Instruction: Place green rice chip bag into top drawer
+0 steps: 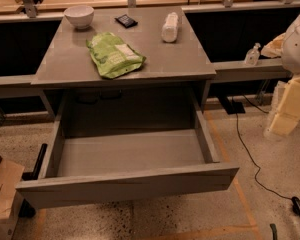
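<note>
The green rice chip bag [114, 55] lies flat on the grey table top [180, 59], near its front edge and left of centre, with its white label patch facing up. Below the table top, the top drawer [130, 184] is pulled fully out towards me, and its inside is bare. My gripper [283, 120] hangs at the far right edge of the view, beside the table and well away from both the bag and the drawer. It holds nothing that I can see.
A white bowl [79, 16], a small black packet [125, 20] and a white plastic bottle [170, 27] on its side sit at the back of the table. A small clear bottle [252, 54] stands on the right ledge. A cardboard box [2, 194] is at lower left, and a black cable [246, 149] runs across the floor on the right.
</note>
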You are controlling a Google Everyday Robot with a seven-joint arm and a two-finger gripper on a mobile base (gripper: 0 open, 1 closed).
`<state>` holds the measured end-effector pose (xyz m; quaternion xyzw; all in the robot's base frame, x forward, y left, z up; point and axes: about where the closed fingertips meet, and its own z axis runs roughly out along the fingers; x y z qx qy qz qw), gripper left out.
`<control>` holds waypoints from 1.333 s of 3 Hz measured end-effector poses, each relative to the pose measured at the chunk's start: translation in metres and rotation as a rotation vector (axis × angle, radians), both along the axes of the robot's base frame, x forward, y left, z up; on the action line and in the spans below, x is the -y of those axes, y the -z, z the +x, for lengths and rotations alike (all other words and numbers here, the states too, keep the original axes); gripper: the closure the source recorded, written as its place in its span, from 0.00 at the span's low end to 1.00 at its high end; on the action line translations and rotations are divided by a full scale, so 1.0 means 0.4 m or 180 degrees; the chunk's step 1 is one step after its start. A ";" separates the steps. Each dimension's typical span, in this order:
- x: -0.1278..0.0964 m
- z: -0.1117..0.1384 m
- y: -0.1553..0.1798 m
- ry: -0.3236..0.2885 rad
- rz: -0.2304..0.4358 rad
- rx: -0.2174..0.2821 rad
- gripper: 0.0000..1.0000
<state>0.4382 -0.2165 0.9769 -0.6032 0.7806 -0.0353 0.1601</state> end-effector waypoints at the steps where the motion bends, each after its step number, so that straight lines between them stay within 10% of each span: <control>1: -0.003 0.004 0.001 0.0003 0.0020 0.0013 0.00; 4: -0.249 0.234 0.026 -0.0384 0.0952 0.0350 0.00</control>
